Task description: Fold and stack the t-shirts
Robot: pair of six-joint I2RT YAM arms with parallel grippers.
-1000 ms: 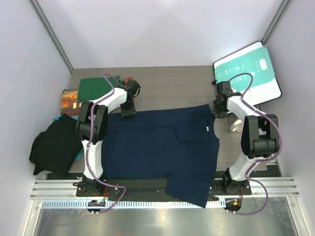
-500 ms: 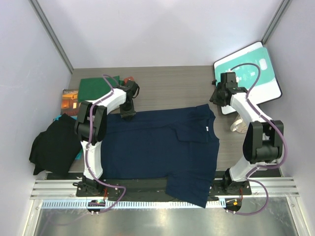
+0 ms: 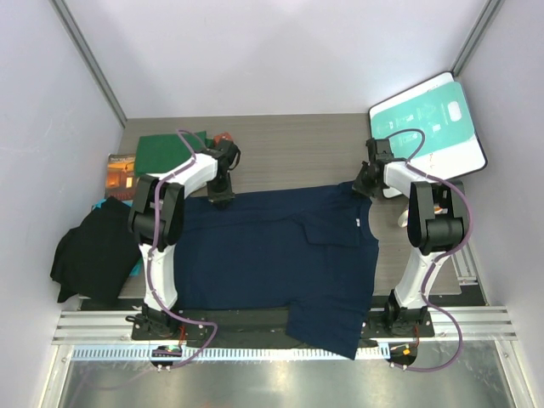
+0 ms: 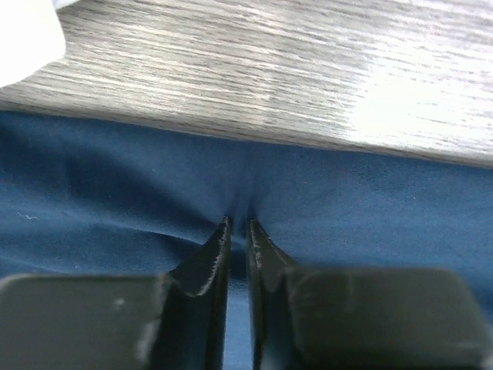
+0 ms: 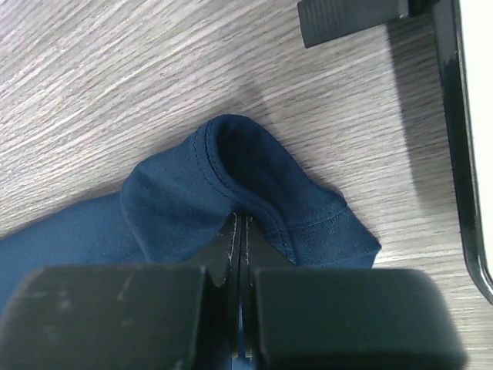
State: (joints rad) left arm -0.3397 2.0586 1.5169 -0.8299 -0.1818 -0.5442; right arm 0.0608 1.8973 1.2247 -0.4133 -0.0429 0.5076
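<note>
The navy blue t-shirt [image 3: 280, 246] lies spread flat across the middle of the table, its far sleeve folded in. My left gripper [image 3: 223, 194] sits at its far left edge. In the left wrist view the jaws [image 4: 237, 223] are pinched on a pucker of the navy cloth [image 4: 115, 177]. My right gripper [image 3: 364, 183] is at the shirt's far right corner. In the right wrist view it [image 5: 241, 218] is shut on the bunched, stitched hem of the navy cloth [image 5: 177, 193]. A dark green t-shirt [image 3: 163, 151] lies folded at the far left.
A teal-and-white board [image 3: 429, 123] leans at the far right, its edge [image 5: 466, 154] close beside the right gripper. A small brown-orange book [image 3: 121, 174] and a dark cloth heap [image 3: 98, 246] lie at the left. A small white object [image 3: 410, 219] sits beside the right arm.
My right gripper swung out toward the board, came back left to the shirt's far right corner and shut on it. The left gripper stayed put and its jaws narrowed.
</note>
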